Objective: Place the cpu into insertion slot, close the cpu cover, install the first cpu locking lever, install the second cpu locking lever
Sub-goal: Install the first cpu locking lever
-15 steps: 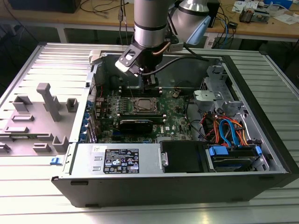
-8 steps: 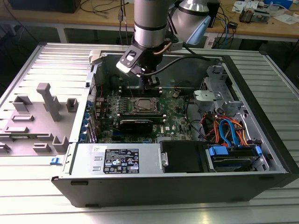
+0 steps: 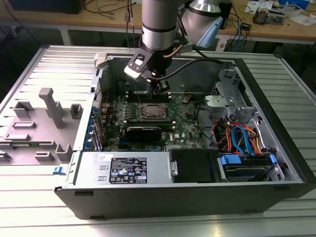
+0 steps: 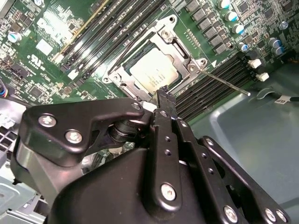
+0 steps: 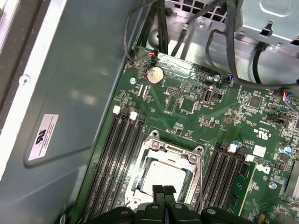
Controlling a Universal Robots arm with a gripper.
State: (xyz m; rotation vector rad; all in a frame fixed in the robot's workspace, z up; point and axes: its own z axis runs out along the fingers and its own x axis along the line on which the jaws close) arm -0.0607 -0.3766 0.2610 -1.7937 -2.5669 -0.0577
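Note:
The cpu (image 4: 154, 72) lies flat in the insertion slot (image 3: 149, 111) on the green board, its silver top showing in both wrist views (image 5: 163, 173). The cpu cover (image 4: 174, 55) lies down around the chip as a silvery frame (image 5: 174, 150). A thin metal locking lever (image 4: 224, 82) sticks out from one socket corner across the memory slots. My gripper (image 3: 161, 91) hangs just above the socket's edge. Its black fingertips are shut together with nothing between them (image 4: 163, 94) (image 5: 163, 189).
Black memory slots (image 5: 122, 154) flank the socket on both sides. A long black card (image 3: 143, 131) lies nearer the case front. The case wall (image 5: 70, 93) rises close by. Cables and a drive cage (image 3: 237, 138) fill the exterior view's right. A grey plastic fixture (image 3: 47, 118) sits outside.

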